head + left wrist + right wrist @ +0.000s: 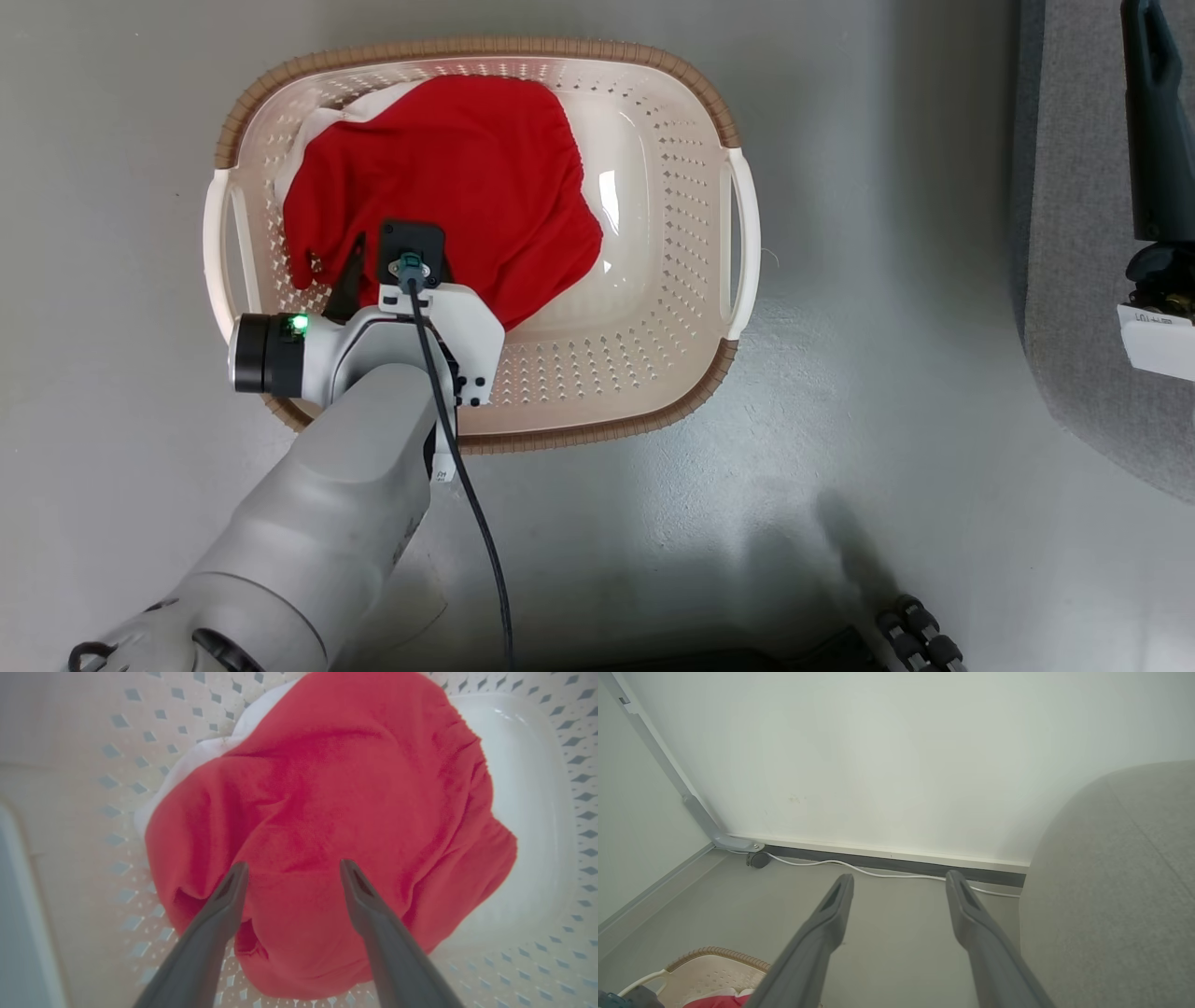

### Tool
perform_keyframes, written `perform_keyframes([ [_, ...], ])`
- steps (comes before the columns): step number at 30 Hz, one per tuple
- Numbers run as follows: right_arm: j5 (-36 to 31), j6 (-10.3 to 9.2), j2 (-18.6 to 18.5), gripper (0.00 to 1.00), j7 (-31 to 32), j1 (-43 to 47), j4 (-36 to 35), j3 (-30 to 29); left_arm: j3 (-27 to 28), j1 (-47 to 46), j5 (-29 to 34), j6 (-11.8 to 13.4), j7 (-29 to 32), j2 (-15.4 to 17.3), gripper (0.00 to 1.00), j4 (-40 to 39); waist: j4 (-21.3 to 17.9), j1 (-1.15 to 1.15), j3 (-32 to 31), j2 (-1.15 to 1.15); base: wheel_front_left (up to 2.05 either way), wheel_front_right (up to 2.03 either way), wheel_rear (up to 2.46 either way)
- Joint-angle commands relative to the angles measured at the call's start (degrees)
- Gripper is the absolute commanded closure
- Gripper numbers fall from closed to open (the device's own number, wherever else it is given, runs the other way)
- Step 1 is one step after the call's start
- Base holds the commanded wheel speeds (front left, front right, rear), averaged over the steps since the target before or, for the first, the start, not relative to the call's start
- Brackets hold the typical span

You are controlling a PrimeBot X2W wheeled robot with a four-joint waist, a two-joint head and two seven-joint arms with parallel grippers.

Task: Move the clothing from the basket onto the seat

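Left gripper [293, 864], fingers spread wide over the clothing [327, 788] heaped toward ten o'clock in the basket [691, 233], should sink into a thick fold before closing; seat [1074, 187] at three o'clock.

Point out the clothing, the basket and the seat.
clothing [448, 177]: head view, middle of the red fabric.
basket [686, 187]: head view, perforated right wall.
seat [1074, 280]: head view, bare grey upholstery near its edge.

My left gripper [292, 867] with jaws wide apart, both tips above the crumpled red clothing [336, 802], a white fabric edge [205, 753] at its upper left, all inside the perforated cream basket [537, 812], glossy bare bottom at right
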Motion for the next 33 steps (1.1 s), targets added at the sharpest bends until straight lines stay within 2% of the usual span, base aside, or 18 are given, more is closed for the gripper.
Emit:
perform_keyframes([
  [1, 0.5, 0.17, -1.2, 0.00, -0.3, 2.2, -1.7, 0.6, -0.2, -0.3, -0.7, 1.0, 0.5, 0.6, 0.00, 0.0, 0.0, 0.00, 0.1, 0.00, 0.00, 0.00, 0.00],
  [9, 0.7, 0.17, -1.2, 0.00, -0.3, 2.2, -2.0, 0.5, -5.8, -2.9, -2.7, 2.6, 6.7, 0.6, 0.00, 2.1, -0.4, 0.00, 0.6, 0.00, 0.00, 0.00, 0.00],
  [20, 1.0, 0.17, -1.1, 0.00, -0.3, 2.2, -2.5, 0.3, -12.7, -7.0, -1.5, -0.2, 14.6, 0.6, 0.00, 5.3, -1.0, 0.00, 2.1, 0.00, 0.00, 0.00, 0.00],
  [27, 1.2, 0.17, -0.9, 0.00, -0.3, 2.0, -2.7, 0.2, -15.1, -8.4, 3.3, -1.8, 19.1, 0.6, 0.00, 6.7, -1.2, 0.00, 2.8, 0.00, 0.00, 0.00, 0.00],
  [28, 1.2, 0.17, -0.9, 0.00, -0.3, 1.9, -2.8, 0.2, -15.2, -8.6, 4.1, -2.0, 19.7, 0.6, 0.07, 6.8, -1.3, 0.00, 2.9, 0.00, 0.00, 0.00, 0.00],
  [29, 1.3, 0.17, -0.9, 0.00, -0.3, 1.8, -2.8, 0.2, -15.3, -8.8, 5.0, -2.3, 20.3, 0.6, 0.46, 7.0, -1.4, 0.00, 3.0, 0.00, 0.00, 0.00, 0.00],
  [30, 1.3, 0.17, -0.9, 0.00, -0.3, 1.7, -2.8, 0.1, -15.4, -9.0, 5.7, -2.5, 20.8, 0.6, 0.97, 7.0, -1.4, 0.00, 3.0, 0.00, 0.00, 0.00, 0.00],
  [31, 1.4, 0.17, -0.9, 0.00, -0.3, 1.6, -2.8, 0.1, -15.5, -9.1, 6.3, -2.8, 21.2, 0.6, 1.00, 6.9, -1.4, 0.00, 3.1, 0.00, 0.00, 0.00, 0.00],
  [33, 1.4, 0.17, -0.8, 0.00, -0.3, 1.5, -2.7, 0.0, -15.5, -9.3, 6.9, -3.1, 21.8, 0.6, 1.00, 6.6, -1.5, 0.00, 3.0, 0.00, 0.00, 0.00, 0.00],
])
